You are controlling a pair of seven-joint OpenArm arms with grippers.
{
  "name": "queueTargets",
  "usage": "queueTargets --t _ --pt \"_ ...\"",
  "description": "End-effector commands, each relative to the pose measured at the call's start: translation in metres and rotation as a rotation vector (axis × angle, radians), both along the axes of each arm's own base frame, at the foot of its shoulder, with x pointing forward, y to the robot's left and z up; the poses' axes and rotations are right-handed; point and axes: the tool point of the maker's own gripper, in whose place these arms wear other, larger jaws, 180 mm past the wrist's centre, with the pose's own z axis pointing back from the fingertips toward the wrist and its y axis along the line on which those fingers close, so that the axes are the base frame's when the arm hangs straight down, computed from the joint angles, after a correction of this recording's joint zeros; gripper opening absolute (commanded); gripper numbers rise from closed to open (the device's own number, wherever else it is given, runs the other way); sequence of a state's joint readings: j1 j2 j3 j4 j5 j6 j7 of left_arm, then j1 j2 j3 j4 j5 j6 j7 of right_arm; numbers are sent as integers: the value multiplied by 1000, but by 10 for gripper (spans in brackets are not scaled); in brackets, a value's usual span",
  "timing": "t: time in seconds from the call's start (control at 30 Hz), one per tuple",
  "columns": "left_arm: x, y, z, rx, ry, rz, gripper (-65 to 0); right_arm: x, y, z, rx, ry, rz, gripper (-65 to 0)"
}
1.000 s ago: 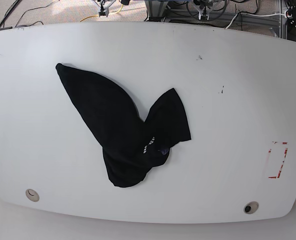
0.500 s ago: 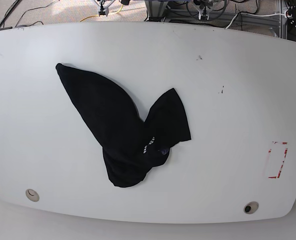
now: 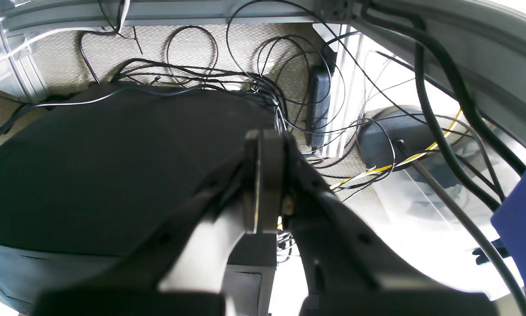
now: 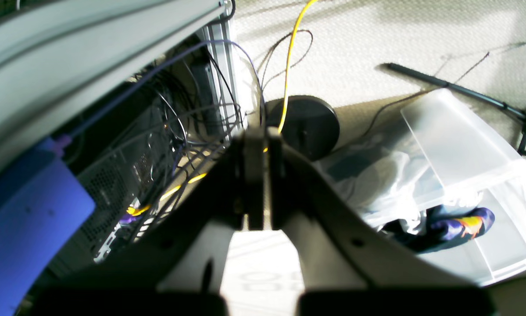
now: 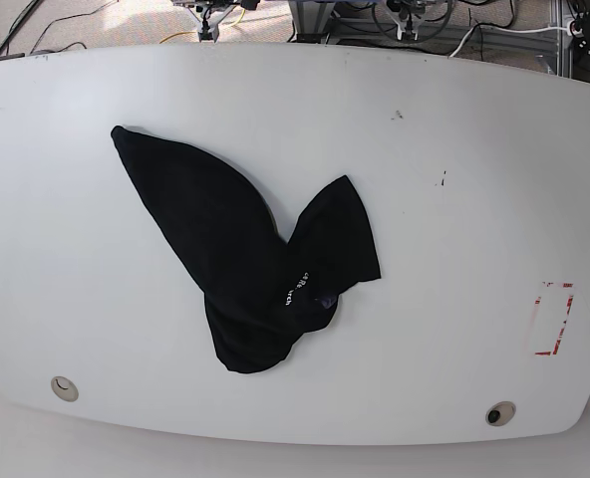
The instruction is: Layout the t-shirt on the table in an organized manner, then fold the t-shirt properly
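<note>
The black t-shirt (image 5: 225, 249) lies crumpled in a V shape left of centre on the white table (image 5: 454, 229). One lobe reaches toward the far left and a shorter one points up at the middle. Small white lettering (image 5: 293, 289) and a purplish patch (image 5: 327, 300) show near its lower fold. Neither arm is over the table in the base view. In the left wrist view my left gripper (image 3: 265, 145) is shut with nothing in it, above cables and floor. My right gripper (image 4: 258, 145) is also shut and empty in the right wrist view, away from the shirt.
A red tape rectangle (image 5: 552, 319) marks the table's right side, and two round holes (image 5: 64, 388) (image 5: 499, 413) sit near the front edge. Beyond the table lie tangled cables (image 3: 263, 87), a black round base (image 4: 306, 123) and a clear plastic bin (image 4: 464, 175).
</note>
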State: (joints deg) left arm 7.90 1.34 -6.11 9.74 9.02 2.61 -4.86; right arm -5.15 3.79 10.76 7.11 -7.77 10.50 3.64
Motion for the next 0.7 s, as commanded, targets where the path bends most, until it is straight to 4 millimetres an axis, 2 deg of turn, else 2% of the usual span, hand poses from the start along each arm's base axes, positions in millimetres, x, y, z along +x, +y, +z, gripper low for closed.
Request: queueTargets --t 0.0,0.27,0.47,0.53,0.67 --pt "-3 2 0 5 -1 0 -647 -6 -3 0 -2 10 11 -637" --pt "-5 3 0 7 2 1 -647 2 -5 1 -8 -15 14 -637" --pt "-14 3 1 7 12 2 -649 -7 -5 1 -9 -3 14 -637" --pt "-11 3 2 9 -17 0 -650 -9 -6 1 -9 0 14 -637" --pt "-13 5 5 12 -69 -4 -649 -6 -8 2 -16 -20 18 -637"
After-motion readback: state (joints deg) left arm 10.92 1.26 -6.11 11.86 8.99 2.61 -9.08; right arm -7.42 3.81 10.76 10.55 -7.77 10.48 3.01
